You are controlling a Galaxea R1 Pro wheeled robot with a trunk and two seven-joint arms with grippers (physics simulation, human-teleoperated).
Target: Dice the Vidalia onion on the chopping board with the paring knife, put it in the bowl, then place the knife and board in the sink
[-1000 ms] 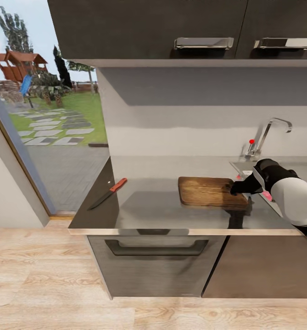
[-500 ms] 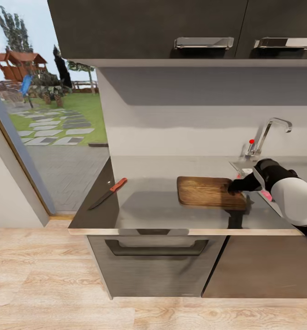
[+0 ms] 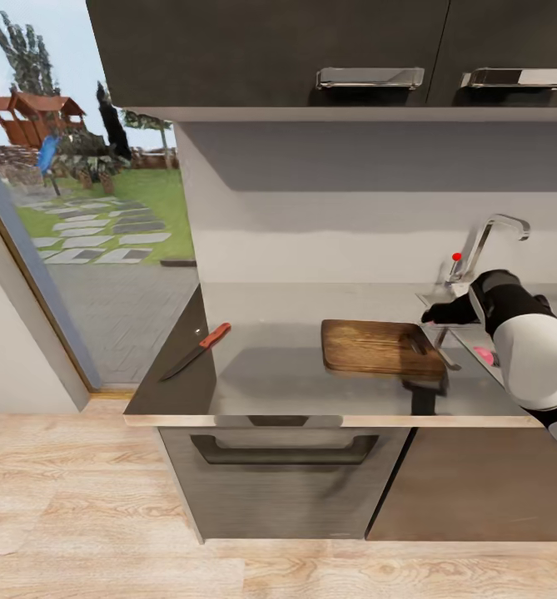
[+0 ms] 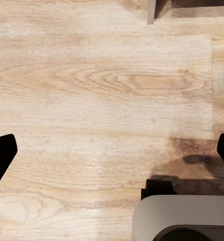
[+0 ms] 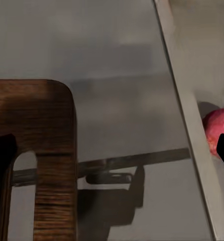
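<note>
Dark upper cabinets (image 3: 270, 50), wooden floor (image 4: 102, 95) (pale planks), garden playhouse (image 3: 35, 116) beyond glass.

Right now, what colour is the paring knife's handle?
Red, on the paring knife lying at the countertop's left end; clearest in the head view.

Place: a home kitchen.
Worktop: grey tabletop (image 3: 311, 374) over dark cabinets, with an oven front (image 3: 282, 478) below.
Storage: dark wall cupboards (image 3: 311, 50) with steel handles.
Water: steel sink (image 3: 465, 333) with chrome faucet (image 3: 490, 241).
Utensils: chopping board (image 3: 378, 348), paring knife (image 3: 196, 349).
Floor: light wood planks (image 3: 103, 516).
Outlook: window (image 3: 78, 183) onto a garden with playhouse.
</note>
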